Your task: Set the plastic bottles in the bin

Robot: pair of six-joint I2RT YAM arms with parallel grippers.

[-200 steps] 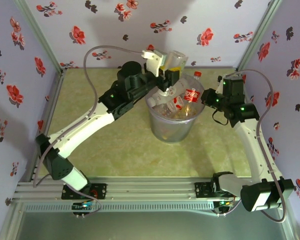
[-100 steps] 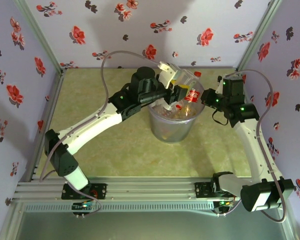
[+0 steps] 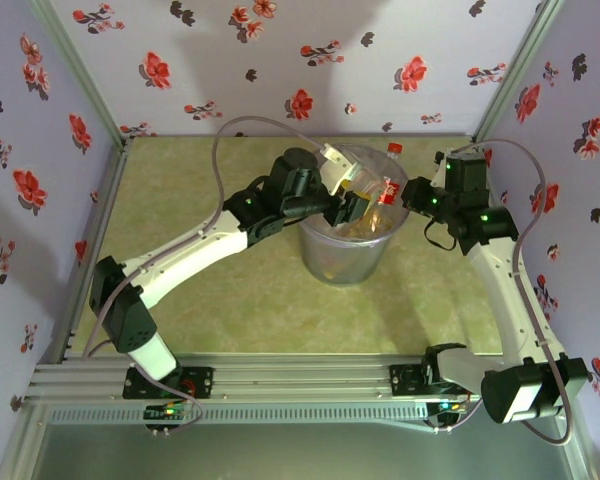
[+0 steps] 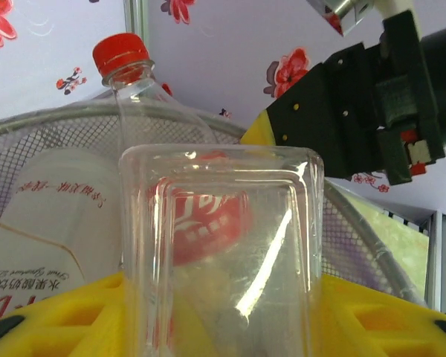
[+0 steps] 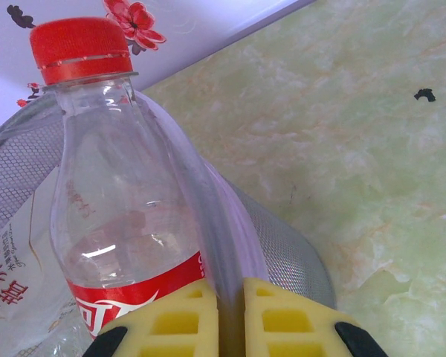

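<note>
Your left gripper (image 3: 352, 205) has dropped from above the bin (image 3: 345, 268) into its mouth, pinching a clear bottle (image 4: 219, 245) you have yet to release, while your right gripper (image 5: 230, 316) is pressed together on the bin's rim and a red-capped bottle (image 5: 126, 201) already sits inside.

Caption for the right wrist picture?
The right yellow fingers pinch the round grey mesh bin's wall, a red-capped clear plastic bottle leaning inside.

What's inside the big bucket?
A red-capped bottle leans against the rim of the bin, with a white-labelled bottle beside it. The left end effector holds a clear bottle over them, so what lies deeper is covered.
</note>
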